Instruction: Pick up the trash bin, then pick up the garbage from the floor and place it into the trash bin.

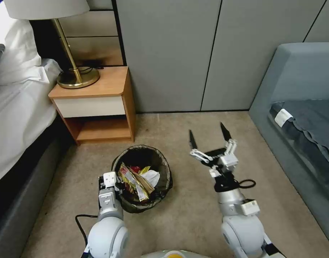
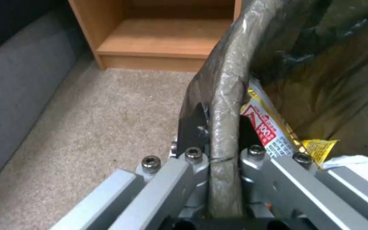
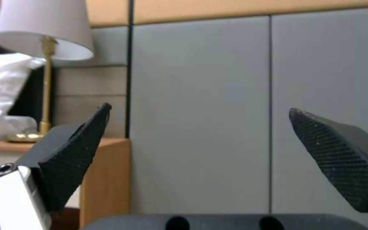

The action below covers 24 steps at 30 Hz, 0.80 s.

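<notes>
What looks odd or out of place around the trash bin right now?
The trash bin sits tilted rather than flat on the carpet, with the left gripper clamped on its bag-covered rim. The garbage is down below the rim, a yellow wrapper poking up. The right gripper hovers open beside it.

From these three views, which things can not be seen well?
- Trash bin bottom, head view: covered by the garbage.
- Left end effector, head view: behind its own wrist.
- Floor under the open right end effector, right wrist view: outside the frame.
</notes>
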Motion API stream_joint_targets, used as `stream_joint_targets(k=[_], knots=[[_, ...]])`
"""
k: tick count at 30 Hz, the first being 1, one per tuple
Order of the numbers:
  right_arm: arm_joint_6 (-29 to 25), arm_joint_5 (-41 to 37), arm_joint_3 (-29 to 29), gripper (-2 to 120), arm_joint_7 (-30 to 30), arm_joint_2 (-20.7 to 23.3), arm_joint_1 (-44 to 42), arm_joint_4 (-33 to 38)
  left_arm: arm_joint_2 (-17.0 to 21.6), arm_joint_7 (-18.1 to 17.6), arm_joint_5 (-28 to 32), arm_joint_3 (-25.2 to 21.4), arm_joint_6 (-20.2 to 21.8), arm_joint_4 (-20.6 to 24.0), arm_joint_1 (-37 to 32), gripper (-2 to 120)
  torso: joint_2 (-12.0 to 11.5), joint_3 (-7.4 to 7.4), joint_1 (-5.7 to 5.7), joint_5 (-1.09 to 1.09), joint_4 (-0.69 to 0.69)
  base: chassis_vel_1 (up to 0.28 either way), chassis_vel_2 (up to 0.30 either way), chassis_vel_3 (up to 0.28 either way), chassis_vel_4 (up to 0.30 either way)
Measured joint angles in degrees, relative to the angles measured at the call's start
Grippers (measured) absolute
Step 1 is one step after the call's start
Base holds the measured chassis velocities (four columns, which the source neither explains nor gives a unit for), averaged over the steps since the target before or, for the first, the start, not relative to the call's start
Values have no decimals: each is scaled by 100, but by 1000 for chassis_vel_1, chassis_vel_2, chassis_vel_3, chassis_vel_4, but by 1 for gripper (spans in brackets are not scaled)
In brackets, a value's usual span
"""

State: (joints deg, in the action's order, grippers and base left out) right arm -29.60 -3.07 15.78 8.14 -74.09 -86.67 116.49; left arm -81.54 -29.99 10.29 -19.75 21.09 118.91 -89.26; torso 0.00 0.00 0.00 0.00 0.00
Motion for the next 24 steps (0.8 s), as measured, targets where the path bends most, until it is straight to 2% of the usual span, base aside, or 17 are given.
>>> stream_joint_targets(k=[10,24], knots=[[-206,52,47,100,23,-176,-191,-317,5,-33,79,-35,-11,75,16,0,0,0,0,0,0,0,0,0,0],[-118,15,23,100,130,-157,39,-363,-13,-33,80,-36,10,127,-12,0,0,0,0,0,0,9,10,11,13]])
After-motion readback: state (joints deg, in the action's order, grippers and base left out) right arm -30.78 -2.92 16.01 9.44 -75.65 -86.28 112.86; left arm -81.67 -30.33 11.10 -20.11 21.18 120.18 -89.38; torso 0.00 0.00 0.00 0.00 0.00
